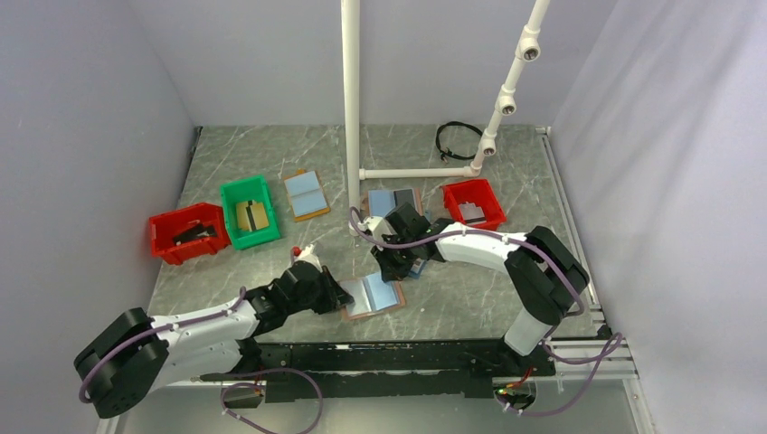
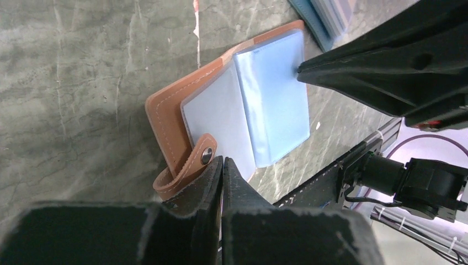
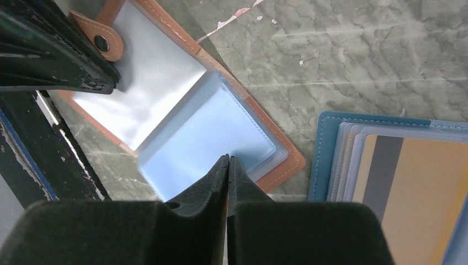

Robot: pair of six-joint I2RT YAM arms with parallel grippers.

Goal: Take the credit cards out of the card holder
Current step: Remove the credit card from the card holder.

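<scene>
Work stands at the searching step, as I judge. In the top view the card holder [image 1: 375, 297] lies open on the table [image 1: 470, 307] near the arm bases, with the left gripper [image 1: 336, 294] at its left edge and the right gripper [image 1: 398, 264] at its far right corner. The left wrist view adds what the top one cannot: the left jaws are pressed together just beside the snap strap [image 2: 187, 168], though I cannot tell if thin material sits between them, and a light blue sleeve [image 2: 278, 110] stands half lifted like a page. The right wrist view shows the right jaws also pressed together, their tip at this sleeve's edge, and close by a teal-rimmed holder [image 3: 323, 160] with a striped card [image 3: 408, 182]. No credit cards show in the open holder, so the next move calls for turning the sleeves to find a card edge to pinch.
</scene>
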